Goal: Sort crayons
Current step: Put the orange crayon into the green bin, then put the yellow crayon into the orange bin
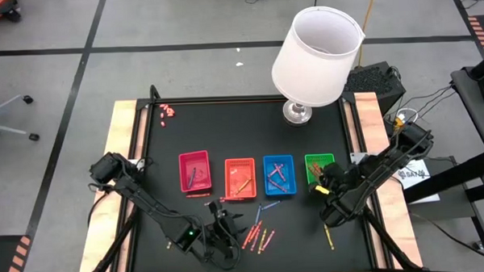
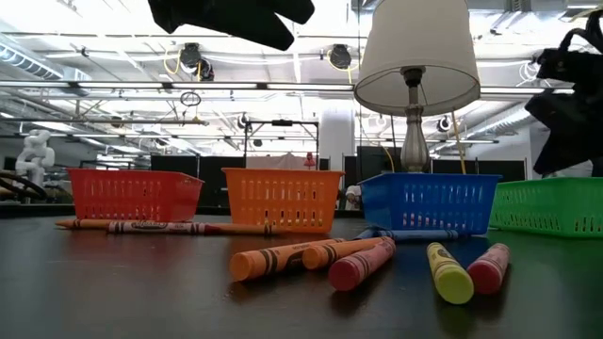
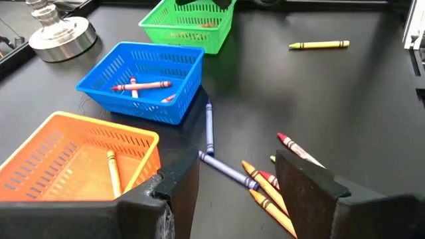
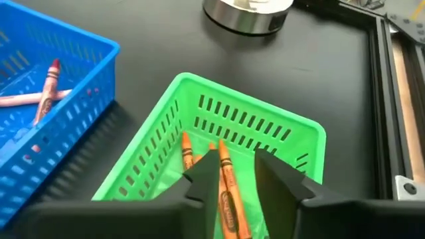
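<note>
Four trays stand in a row: pink, orange, blue and green. Several loose crayons lie on the black table near its near edge. They also show in the left wrist view and the low view. My left gripper is open and empty just above them. My right gripper hangs over the green tray's near end, fingers a little apart. An orange crayon shows in the gap, and a second one lies in the tray. My right gripper has the orange crayon in its gap, running along the fingers, close to one finger. A strip of green tray shows between the crayon and the other finger. I cannot tell whether the gripper touches it.
A white-shaded lamp stands on a metal foot at the far edge. A yellow crayon lies alone at the near right, and a red one lies in front of the pink tray. Tiny pink bits sit at the far left. The blue tray holds red crayons.
</note>
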Controlling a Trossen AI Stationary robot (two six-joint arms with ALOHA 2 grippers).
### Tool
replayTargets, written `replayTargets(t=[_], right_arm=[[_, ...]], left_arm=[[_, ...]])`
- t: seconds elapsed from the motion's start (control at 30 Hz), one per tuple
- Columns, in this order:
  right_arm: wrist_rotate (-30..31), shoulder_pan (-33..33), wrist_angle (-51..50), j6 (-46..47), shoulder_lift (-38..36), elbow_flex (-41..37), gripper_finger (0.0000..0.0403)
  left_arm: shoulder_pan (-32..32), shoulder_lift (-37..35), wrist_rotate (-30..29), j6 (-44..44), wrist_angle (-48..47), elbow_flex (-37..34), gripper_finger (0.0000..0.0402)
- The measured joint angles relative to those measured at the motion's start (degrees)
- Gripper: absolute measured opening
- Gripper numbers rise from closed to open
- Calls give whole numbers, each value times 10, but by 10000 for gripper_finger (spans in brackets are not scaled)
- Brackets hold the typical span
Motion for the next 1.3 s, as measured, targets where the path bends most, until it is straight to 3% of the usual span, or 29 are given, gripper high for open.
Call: replayTargets(t=[0.2,0.37,0.5,0.6,0.7,0.8,0.97,1.3], right_arm=[[37,18,-39,-12,0,29,126],[178,50,-86,-54,0,92,140],[310,68,-42,-203,0,123,141],[360,75,50,-357,0,122,141],[365,76,130,-481,0,109,141],[362,72,175,-548,0,96,141],[363,72,182,-554,0,80,141],[362,72,197,-518,0,38,141]], left_arm=[[1,0,0,10,-3,0,196],[1,-2,1,16,-44,0,196],[-6,-12,43,-7,-99,0,196],[-19,-17,58,-24,-147,1,196],[-30,-18,57,-60,-215,1,196],[-29,-19,57,-116,-281,1,196],[-24,-19,57,-193,-361,0,196],[-24,-19,53,-238,-327,-87,196]])
